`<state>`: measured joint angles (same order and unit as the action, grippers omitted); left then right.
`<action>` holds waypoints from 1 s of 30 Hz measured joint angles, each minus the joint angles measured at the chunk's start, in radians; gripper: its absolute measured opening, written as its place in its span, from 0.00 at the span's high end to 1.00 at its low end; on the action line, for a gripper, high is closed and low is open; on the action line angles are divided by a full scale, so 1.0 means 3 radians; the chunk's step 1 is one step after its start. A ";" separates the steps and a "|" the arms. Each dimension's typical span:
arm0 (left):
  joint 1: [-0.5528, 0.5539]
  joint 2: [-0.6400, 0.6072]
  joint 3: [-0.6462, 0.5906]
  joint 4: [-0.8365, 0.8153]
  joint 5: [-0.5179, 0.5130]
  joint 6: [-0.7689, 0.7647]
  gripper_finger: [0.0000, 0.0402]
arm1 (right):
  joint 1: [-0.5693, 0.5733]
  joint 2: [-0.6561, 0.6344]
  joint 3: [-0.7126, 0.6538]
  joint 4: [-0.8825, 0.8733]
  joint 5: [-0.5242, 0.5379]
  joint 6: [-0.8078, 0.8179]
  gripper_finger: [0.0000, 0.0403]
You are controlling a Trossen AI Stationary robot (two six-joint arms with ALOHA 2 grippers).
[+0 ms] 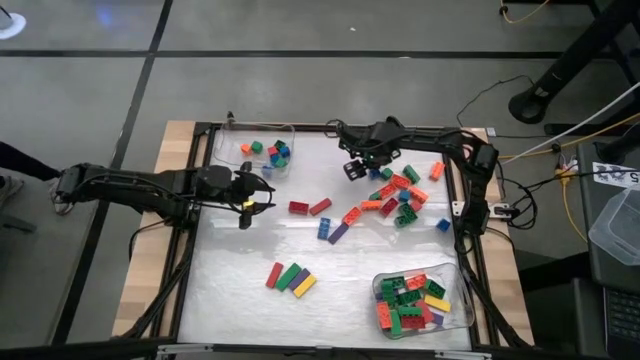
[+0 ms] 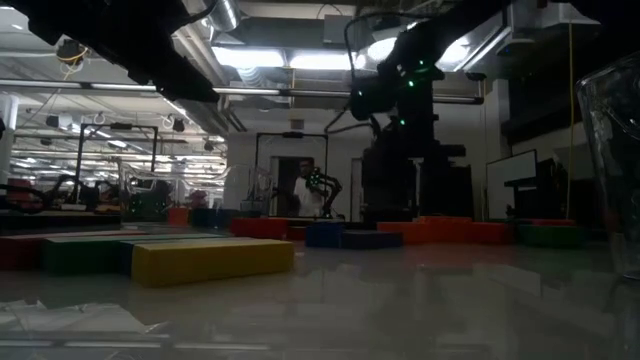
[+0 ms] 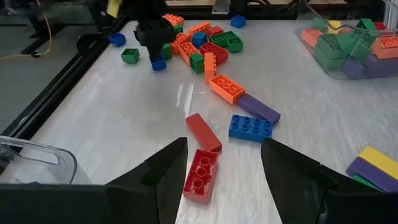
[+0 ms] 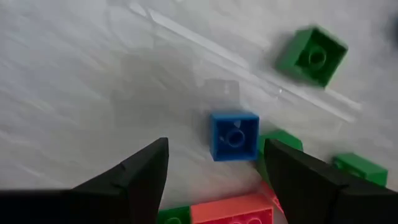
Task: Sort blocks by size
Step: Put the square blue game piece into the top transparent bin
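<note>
The loose blocks lie in a heap (image 1: 400, 193) at the table's far right; two red bricks (image 1: 308, 207) and a blue and a purple one (image 1: 331, 230) lie at mid-table. My right gripper (image 4: 216, 143) points down, open, above a small blue cube (image 4: 234, 135) at the heap's left edge; the cube rests flat on the table, hollow underside up, ahead of the fingers. A small green cube (image 4: 311, 55) lies beyond it. My left gripper (image 3: 224, 143) hangs open over the table's left part, facing a red brick (image 3: 200, 174), and touches nothing.
A clear tray (image 1: 262, 148) at the far left holds small cubes. Another clear tray (image 1: 422, 302) at the near right holds long bricks. Red, green, purple and yellow long bricks (image 1: 290, 278) lie side by side near the front. Black rails frame the table.
</note>
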<state>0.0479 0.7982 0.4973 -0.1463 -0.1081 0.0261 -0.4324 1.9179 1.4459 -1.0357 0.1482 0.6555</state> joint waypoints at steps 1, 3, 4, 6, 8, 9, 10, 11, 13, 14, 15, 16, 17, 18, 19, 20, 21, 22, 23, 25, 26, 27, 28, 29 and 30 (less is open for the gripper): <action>0.0000 0.0000 0.0000 0.0000 0.0000 0.0000 0.52 | 0.0000 0.0000 -0.0060 0.0015 0.0000 0.0016 0.35; 0.0000 0.0000 0.0000 0.0000 -0.0001 0.0002 0.52 | 0.0000 0.0001 -0.0176 0.0033 0.0009 0.0064 0.35; 0.0000 0.0000 0.0000 0.0000 0.0000 0.0014 0.52 | 0.0000 0.0001 -0.0226 0.0078 0.0045 0.0087 0.35; 0.0000 0.0000 0.0000 0.0001 0.0000 0.0036 0.52 | 0.0000 0.0002 -0.0309 0.0200 0.0089 0.0101 0.35; 0.0000 0.0000 0.0000 0.0001 0.0000 0.0048 0.52 | -0.0006 0.0002 -0.0364 0.0266 0.0090 0.0104 0.35; 0.0000 0.0000 0.0000 0.0001 0.0000 0.0050 0.52 | -0.0006 0.0002 -0.0386 0.0331 0.0092 0.0099 0.35; 0.0000 0.0000 0.0000 0.0001 0.0000 0.0044 0.52 | -0.0006 0.0001 -0.0399 0.0385 0.0092 0.0098 0.35; 0.0000 0.0000 0.0000 0.0001 0.0000 0.0035 0.52 | -0.0010 0.0002 -0.0409 0.0406 0.0093 0.0098 0.35; 0.0000 0.0000 0.0000 0.0001 -0.0001 0.0010 0.52 | -0.0028 0.0001 -0.0429 0.0429 0.0126 0.0097 0.35; 0.0000 0.0000 0.0000 0.0001 -0.0001 0.0009 0.52 | -0.0033 0.0001 -0.0448 0.0438 0.0152 0.0096 0.35; 0.0000 0.0000 0.0000 0.0001 -0.0001 0.0008 0.52 | -0.0050 0.0001 -0.0469 0.0433 0.0182 0.0096 0.35; 0.0000 0.0000 0.0000 0.0001 -0.0001 0.0006 0.52 | -0.0057 0.0001 -0.0489 0.0429 0.0198 0.0096 0.35; 0.0000 0.0000 0.0000 0.0001 -0.0001 0.0004 0.52 | -0.0072 0.0001 -0.0512 0.0432 0.0204 0.0097 0.35; 0.0000 0.0000 0.0000 0.0001 -0.0001 0.0000 0.52 | -0.0080 0.0001 -0.0533 0.0433 0.0199 0.0099 0.35; 0.0000 0.0000 0.0000 0.0001 -0.0001 0.0000 0.52 | -0.0097 0.0002 -0.0557 0.0450 0.0189 0.0110 0.35; 0.0000 0.0000 0.0000 0.0001 -0.0001 0.0000 0.52 | -0.0097 0.0001 -0.0582 0.0480 0.0168 0.0126 0.35; -0.0001 0.0000 0.0000 0.0001 -0.0001 0.0000 0.52 | -0.0099 0.0001 -0.0609 0.0526 0.0146 0.0133 0.35; 0.0000 0.0000 0.0000 0.0001 -0.0001 0.0000 0.52 | -0.0098 0.0002 -0.0630 0.0575 0.0135 0.0133 0.35; 0.0000 0.0000 0.0000 0.0001 -0.0001 -0.0001 0.52 | -0.0097 0.0001 -0.0645 0.0629 0.0098 0.0134 0.35; 0.0000 0.0000 0.0000 0.0001 -0.0001 -0.0001 0.52 | -0.0097 0.0002 -0.0675 0.0727 0.0021 0.0133 0.35; 0.0000 0.0000 0.0000 0.0001 -0.0001 -0.0001 0.52 | -0.0097 0.0001 -0.0691 0.0759 -0.0018 0.0133 0.35; 0.0000 0.0000 0.0000 0.0001 -0.0001 -0.0001 0.52 | -0.0097 0.0000 -0.0705 0.0794 -0.0061 0.0133 0.36; 0.0000 0.0000 0.0000 0.0001 -0.0001 -0.0001 0.52 | -0.0098 -0.0002 -0.0715 0.0811 -0.0103 0.0132 0.38; 0.0000 0.0000 0.0000 0.0001 -0.0001 -0.0001 0.52 | -0.0100 -0.0003 -0.0718 0.0820 -0.0134 0.0134 0.39; 0.0000 0.0000 0.0000 0.0001 -0.0001 -0.0001 0.52 | -0.0098 -0.0003 -0.0718 0.0827 -0.0142 0.0134 0.42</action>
<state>0.0477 0.7982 0.4973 -0.1459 -0.1085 0.0257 -0.4618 1.9171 1.2304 -0.7877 0.1055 0.6956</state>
